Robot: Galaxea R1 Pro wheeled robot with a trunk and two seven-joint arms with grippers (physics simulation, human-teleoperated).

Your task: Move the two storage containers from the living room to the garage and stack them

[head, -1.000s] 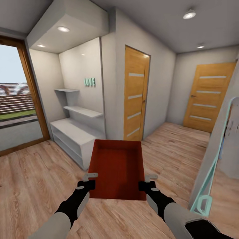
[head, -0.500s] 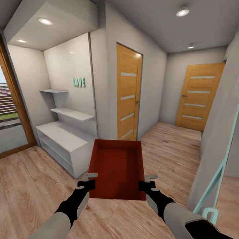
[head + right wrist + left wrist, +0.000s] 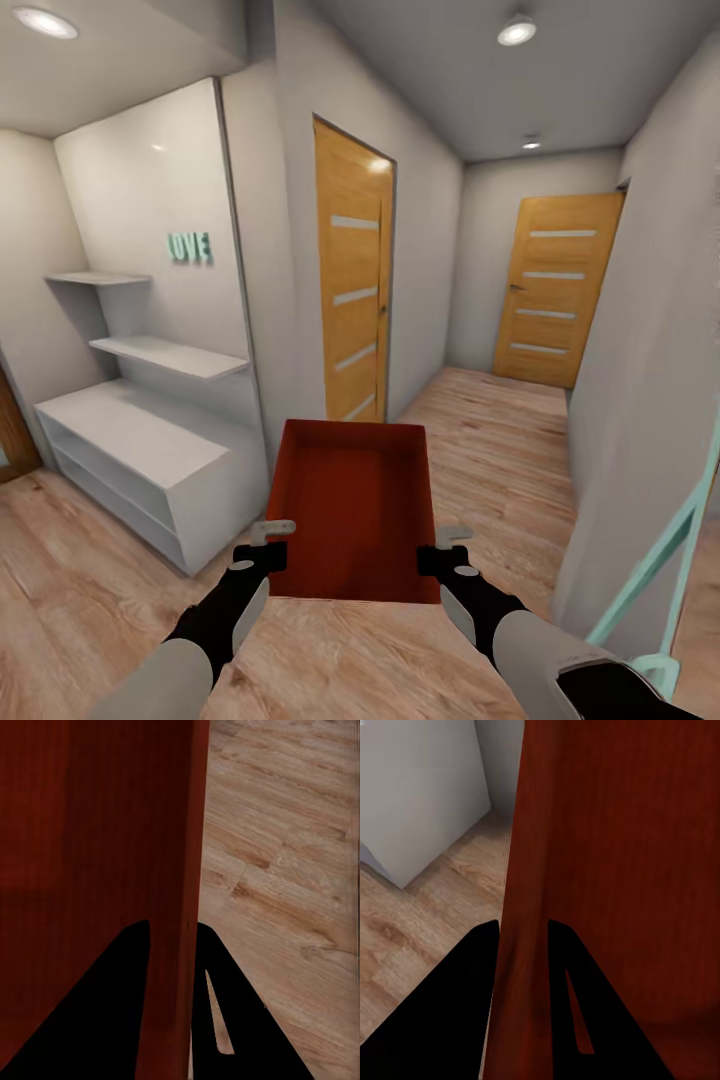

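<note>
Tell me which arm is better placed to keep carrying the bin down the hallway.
Neither alone: the left gripper and right gripper each clamp an opposite wall of the storage container, so both should carry.

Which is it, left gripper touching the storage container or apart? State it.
Touching. In the left wrist view the left gripper has one finger on each face of the storage container wall, no gap visible.

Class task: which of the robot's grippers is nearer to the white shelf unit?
Left. The left gripper clamps the container's wall beside the shelf unit; the right gripper clamps the far wall.
</note>
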